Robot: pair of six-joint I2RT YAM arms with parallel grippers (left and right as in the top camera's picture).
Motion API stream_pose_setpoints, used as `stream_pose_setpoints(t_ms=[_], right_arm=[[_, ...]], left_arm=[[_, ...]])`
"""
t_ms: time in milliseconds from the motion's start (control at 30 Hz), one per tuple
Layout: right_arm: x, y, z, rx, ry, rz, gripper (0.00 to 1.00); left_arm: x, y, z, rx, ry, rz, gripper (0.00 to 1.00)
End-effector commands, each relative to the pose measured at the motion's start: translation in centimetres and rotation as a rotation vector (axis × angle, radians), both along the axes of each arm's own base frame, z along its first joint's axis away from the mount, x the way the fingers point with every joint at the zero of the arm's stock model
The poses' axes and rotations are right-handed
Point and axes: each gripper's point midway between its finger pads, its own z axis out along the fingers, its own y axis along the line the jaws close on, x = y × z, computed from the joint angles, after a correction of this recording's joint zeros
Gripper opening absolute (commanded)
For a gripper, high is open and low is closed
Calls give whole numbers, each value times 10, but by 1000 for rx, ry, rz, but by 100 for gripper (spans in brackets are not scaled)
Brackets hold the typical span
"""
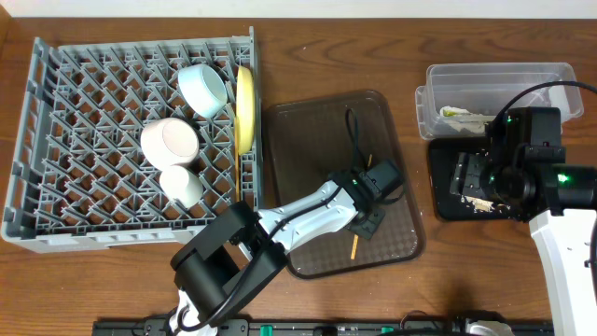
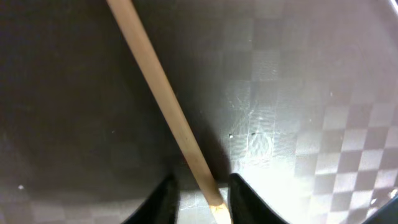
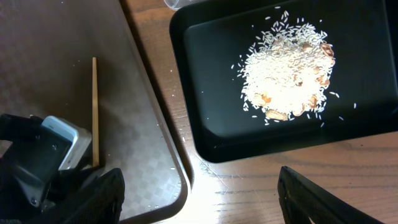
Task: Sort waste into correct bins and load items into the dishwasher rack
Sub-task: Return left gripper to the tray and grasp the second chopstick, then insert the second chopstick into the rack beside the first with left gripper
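Left fingers [image 2: 163, 199] sit narrow around a wooden chopstick [image 2: 168, 106] on the brown serving tray [image 1: 308, 140] (grip unclear); right fingers [image 3: 311, 199] spread wide high above the black tray [image 3: 205, 124] of rice crumbs [image 3: 283, 68]

Grey rack [image 1: 23, 177], upper left, holds plate [image 1: 246, 107], blue bowl [image 1: 203, 89], white bowl [image 1: 169, 142], cup [image 1: 182, 185]; chopstick [image 1: 355, 246] lies centre; rice [image 3: 286, 71] in black tray [image 3: 211, 93].

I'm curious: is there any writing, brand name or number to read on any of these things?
No text can be read.
Wrapper in the clear tub: it carries green-and-yellow print, too small and blurred to read.
Nothing else in the three views shows lettering, numbers or signs.
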Motion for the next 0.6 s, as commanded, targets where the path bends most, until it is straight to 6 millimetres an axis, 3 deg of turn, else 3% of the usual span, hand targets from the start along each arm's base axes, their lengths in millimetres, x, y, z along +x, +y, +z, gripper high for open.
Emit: stream_pose_setpoints(t_ms=[0, 133, 233, 400, 567], right_arm=[[1, -3, 3, -6, -9, -8, 76], [1, -3, 3, -6, -9, -8, 77], [1, -3, 3, -6, -9, -8, 77], [1, -3, 3, -6, -8, -8, 77], [1, -3, 3, -6, -8, -8, 77]], left_arm=[[-5, 7, -17, 48, 29, 0, 14], [1, 18, -7, 89, -16, 2, 7], [7, 27, 14, 105, -67, 16, 6], [21, 42, 74, 45, -169, 44, 6], [48, 84, 139, -12, -306, 174, 6]])
